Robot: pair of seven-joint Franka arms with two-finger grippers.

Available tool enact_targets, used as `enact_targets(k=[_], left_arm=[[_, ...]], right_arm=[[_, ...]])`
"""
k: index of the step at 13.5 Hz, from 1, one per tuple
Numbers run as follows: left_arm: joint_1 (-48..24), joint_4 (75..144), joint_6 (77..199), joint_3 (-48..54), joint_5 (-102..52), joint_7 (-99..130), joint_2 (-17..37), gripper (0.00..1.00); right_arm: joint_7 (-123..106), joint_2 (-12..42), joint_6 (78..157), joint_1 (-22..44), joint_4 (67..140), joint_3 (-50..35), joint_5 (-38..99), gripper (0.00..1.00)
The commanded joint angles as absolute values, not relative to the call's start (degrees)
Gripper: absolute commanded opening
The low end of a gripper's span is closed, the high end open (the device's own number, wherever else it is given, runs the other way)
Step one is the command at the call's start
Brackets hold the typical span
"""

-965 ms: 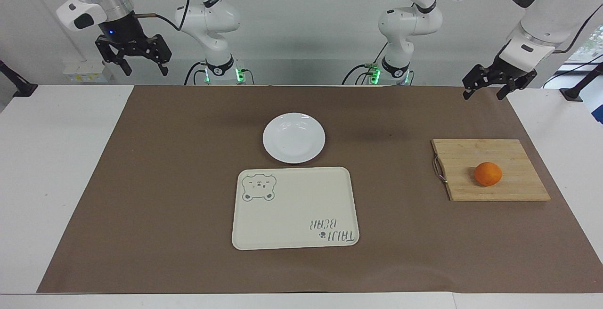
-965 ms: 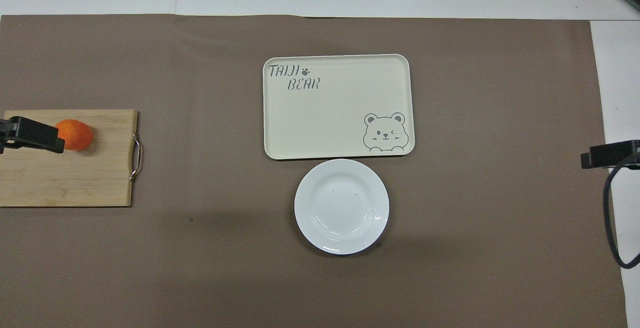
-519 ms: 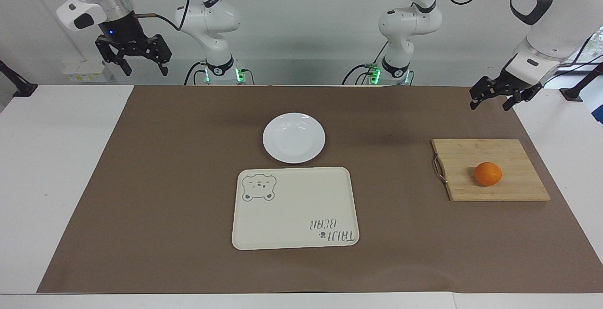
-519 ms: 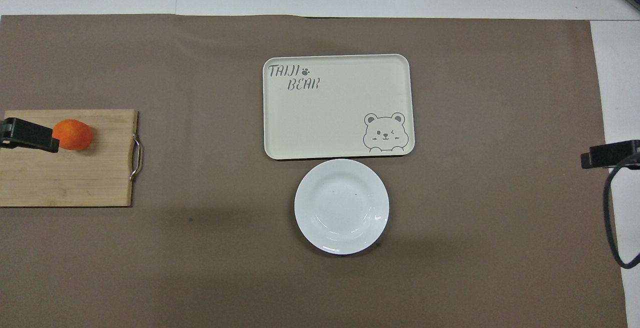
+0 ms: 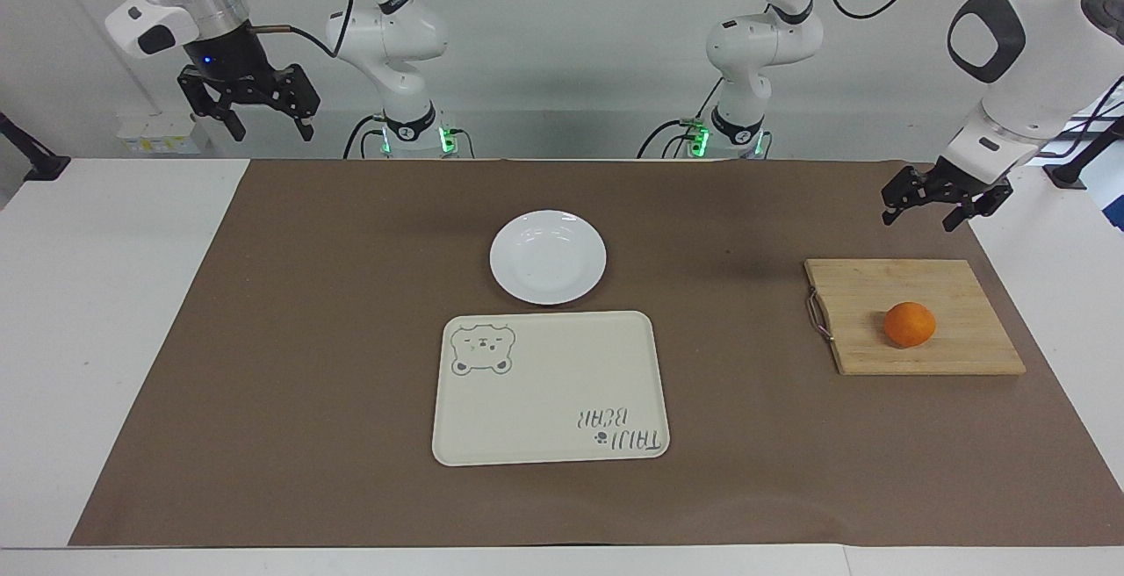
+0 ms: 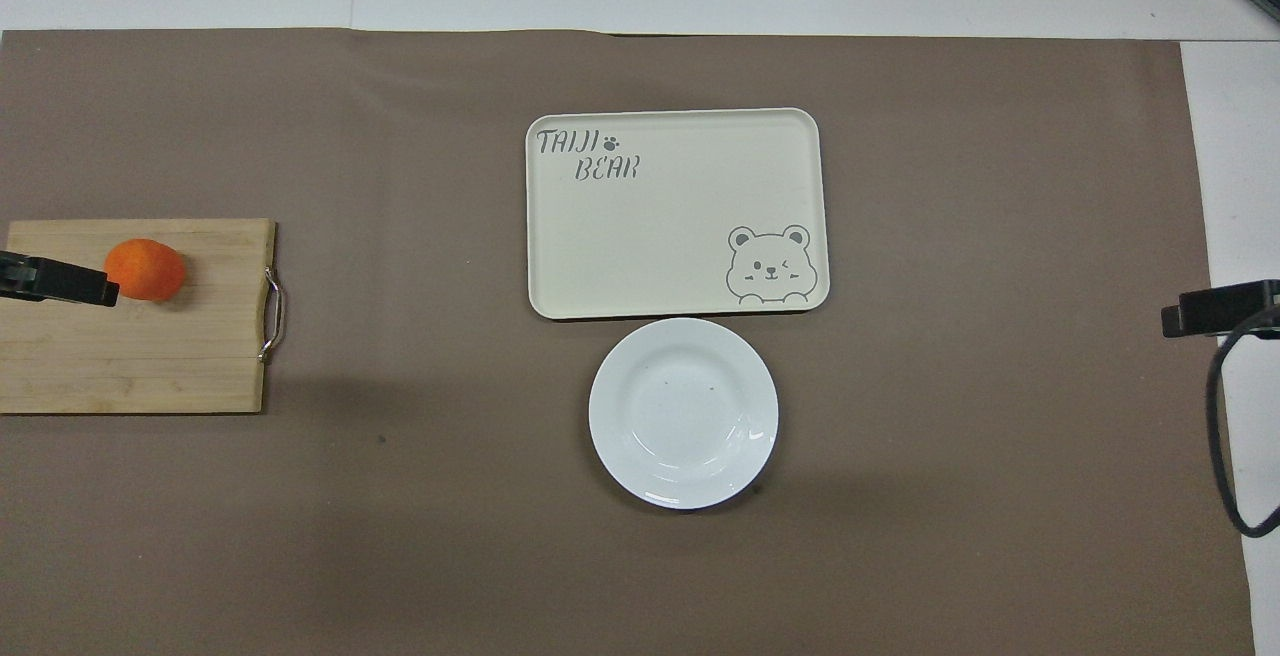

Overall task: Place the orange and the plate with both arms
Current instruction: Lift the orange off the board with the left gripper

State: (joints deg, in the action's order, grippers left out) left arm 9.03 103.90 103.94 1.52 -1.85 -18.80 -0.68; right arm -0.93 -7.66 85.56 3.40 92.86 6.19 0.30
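a: what changed since a second ago?
b: only the left gripper (image 5: 934, 203). in the facing view it has slid toward the right edge of the frame and dropped lower. in the overhead view its black tip (image 6: 58, 279) has drawn back toward the left edge and covers less of the orange (image 6: 146, 269). the right gripper (image 5: 251, 104) has stayed put.

a: how do the arms sit?
b: the left arm bends down from the upper right of the facing view, its gripper tilted, up in the air over the cutting board, fingers spread wide, holding nothing. the right arm waits at the upper left of that view, gripper raised high over the table's edge, fingers also wide and empty.

a: and the count?
b: two arms, one orange, one plate (image 5: 548, 257), one cream bear tray (image 5: 544, 400), one wooden cutting board (image 5: 913, 286). the orange rests on the board at centre right of the facing view. the plate lies on the mat mid-frame, just above the tray and almost touching its edge.
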Motion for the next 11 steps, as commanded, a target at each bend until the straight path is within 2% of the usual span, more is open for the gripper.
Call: enact_targets(k=[1, 3, 6, 11], left_arm=[[11.6, 105.82, 110.45, 1.85, -1.67, -23.63, 1.22, 1.0], [12.74, 104.86, 115.64, 1.85, -1.41, -23.64, 5.34, 1.0], [12.83, 100.39, 117.07, 1.85, -1.05, -23.47, 12.45, 1.0], [13.01, 100.28, 121.89, 1.85, -0.97, -23.29, 18.8, 1.0]], right_arm=[[-2.37, -7.03, 85.34, 3.08, 91.93, 5.98, -0.18, 1.0], [-2.37, -7.03, 85.34, 2.99, 91.93, 5.98, -0.18, 1.0], [-2.37, -7.03, 85.34, 3.08, 91.93, 5.98, -0.18, 1.0], [-2.37, -7.03, 85.34, 2.99, 91.93, 5.98, -0.18, 1.0]])
